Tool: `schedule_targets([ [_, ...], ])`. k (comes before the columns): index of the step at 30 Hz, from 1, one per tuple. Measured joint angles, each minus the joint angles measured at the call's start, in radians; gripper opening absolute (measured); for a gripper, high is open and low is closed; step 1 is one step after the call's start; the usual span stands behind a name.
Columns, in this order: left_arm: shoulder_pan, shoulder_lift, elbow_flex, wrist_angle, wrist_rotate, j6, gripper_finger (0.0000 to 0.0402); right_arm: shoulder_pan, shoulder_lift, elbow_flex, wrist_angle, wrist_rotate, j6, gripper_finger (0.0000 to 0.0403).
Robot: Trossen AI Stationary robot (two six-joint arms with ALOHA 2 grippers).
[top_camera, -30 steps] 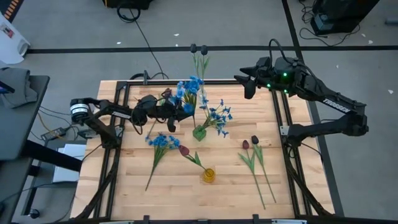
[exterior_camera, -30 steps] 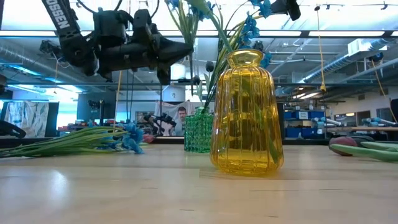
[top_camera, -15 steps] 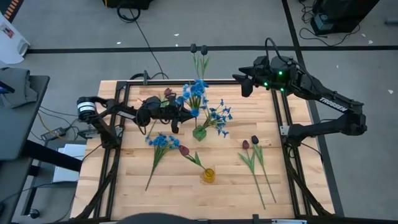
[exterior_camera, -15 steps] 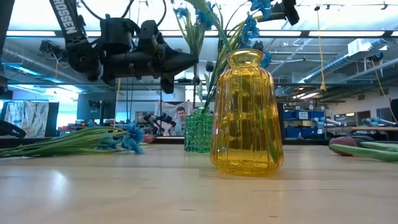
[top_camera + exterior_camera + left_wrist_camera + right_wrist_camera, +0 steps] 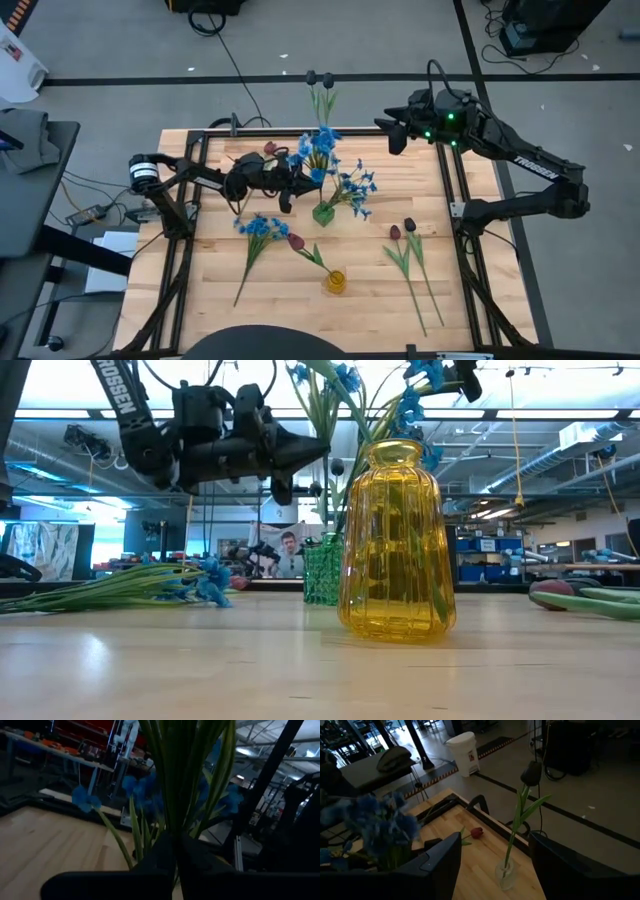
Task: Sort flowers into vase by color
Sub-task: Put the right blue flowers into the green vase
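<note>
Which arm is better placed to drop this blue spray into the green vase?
Left. The left gripper is shut on a blue flower spray beside the green vase. The right gripper hangs open and empty-handed over the table's far right edge, away from the vase.

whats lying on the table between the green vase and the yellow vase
In the high view, nothing lies between the green vase and the yellow vase; the dark red tulip stands in the yellow one.

white bin (image 5: 466, 751), floor cables (image 5: 210, 20), wooden table (image 5: 290, 300)
</note>
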Motion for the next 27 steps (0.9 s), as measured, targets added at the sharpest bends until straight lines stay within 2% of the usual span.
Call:
schedule_targets([
  [9,0.001,0.031,-0.001,0.007,-0.025,0.032,0.0012,0.000,0.000,0.000,-0.008,-0.008,-0.002,0.0240],
  [16,0.013,0.031,0.022,0.069,-0.028,-0.022,0.0012,0.000,0.000,0.000,-0.024,-0.008,-0.002,0.0240],
  [27,-0.002,0.030,0.033,-0.085,-0.026,0.100,0.0012,0.000,-0.001,0.000,-0.024,-0.009,-0.008,0.0240],
])
